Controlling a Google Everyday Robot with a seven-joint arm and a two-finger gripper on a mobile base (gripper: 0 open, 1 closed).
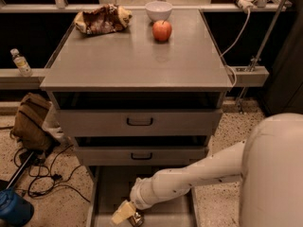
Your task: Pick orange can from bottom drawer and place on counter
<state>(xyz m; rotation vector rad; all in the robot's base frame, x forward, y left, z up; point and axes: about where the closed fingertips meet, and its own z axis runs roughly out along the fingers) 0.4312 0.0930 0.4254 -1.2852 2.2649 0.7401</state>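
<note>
The bottom drawer is pulled open at the foot of the grey cabinet. The orange can lies in it near the lower edge of the view, small, shiny and mostly covered. My gripper reaches down into the drawer on a white arm from the right and is right at the can, touching or just over it. The counter is the flat grey top of the cabinet, far above the gripper.
On the counter stand a red apple, a white bowl and a crumpled snack bag. The two upper drawers are slightly open above my arm. A brown bag, cables and a blue object lie on the floor to the left.
</note>
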